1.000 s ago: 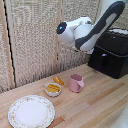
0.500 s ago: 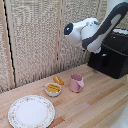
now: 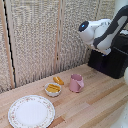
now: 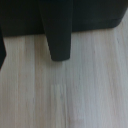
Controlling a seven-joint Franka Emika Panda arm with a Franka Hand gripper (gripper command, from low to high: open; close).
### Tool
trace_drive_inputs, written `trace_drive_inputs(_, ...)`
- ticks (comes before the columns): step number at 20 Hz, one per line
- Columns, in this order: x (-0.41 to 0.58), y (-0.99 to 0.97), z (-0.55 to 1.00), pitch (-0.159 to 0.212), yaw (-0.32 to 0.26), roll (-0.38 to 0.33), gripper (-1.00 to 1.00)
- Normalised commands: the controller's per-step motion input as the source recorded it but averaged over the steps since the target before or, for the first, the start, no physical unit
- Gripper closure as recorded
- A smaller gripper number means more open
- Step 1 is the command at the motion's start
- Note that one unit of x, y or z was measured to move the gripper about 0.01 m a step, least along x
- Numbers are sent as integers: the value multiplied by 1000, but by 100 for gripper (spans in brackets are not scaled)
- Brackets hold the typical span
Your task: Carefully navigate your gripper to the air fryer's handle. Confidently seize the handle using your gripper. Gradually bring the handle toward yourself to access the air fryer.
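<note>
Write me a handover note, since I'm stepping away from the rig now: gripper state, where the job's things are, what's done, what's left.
Gripper: open; the white arm hangs in front of the air fryer.
Air fryer: at the exterior view's right, on the wooden table.
Handle: close ahead in the wrist view, nothing gripping it.
Done: approach nearly complete.
Left: close in, grasp the handle, pull the drawer out slowly.
Also on the table: pink cup, bowl, plate.

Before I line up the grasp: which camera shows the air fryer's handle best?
The wrist view: the short black bar handle shows in its upper middle, jutting from the matte-black air fryer. In the exterior view the handle shows only dimly below the glossy white arm.
</note>
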Motion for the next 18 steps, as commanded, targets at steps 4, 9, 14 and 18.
trace_drive_inputs(4,0,-499,-316,-60,2,41,-100)
trace_drive_inputs(9,0,-306,-306,-1,0,11,-100)
trace_drive_inputs(14,69,-190,-111,66,4,0,100)
trace_drive_inputs(18,226,-141,0,53,3,9,100)
